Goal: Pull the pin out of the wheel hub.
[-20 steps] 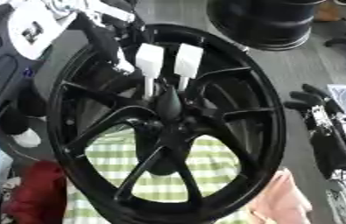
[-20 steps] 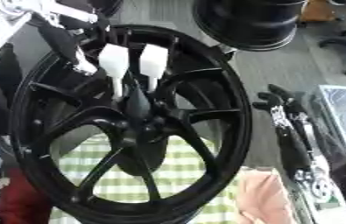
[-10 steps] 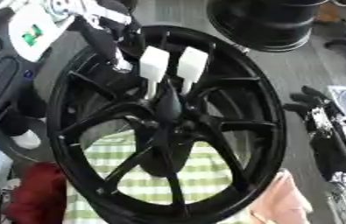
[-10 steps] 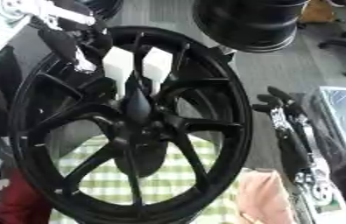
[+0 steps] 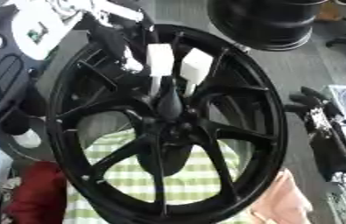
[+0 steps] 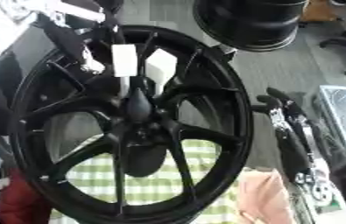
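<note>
A large black wheel hub (image 5: 168,127) lies nearly flat, filling the middle of the scene. At its centre sits a dark pin (image 5: 169,103), with two white tabs (image 5: 177,65) just above it (whether they touch the pin is unclear). The left hand (image 5: 118,37) reaches over the hub's upper left rim; its fingers cannot be made out. The right hand (image 5: 321,127) rests open, to the hub's right. Green checked cloth (image 5: 183,183) lies beneath the hub.

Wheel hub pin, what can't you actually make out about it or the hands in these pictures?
- Pin: visible at the hub, but its fine detail is not; black on black, blurred, both views.
- Left hand: its grip is unclear against the wheel rim and spokes.
- Right hand: finger pose blurred.
- White tags: any markings unreadable.
</note>
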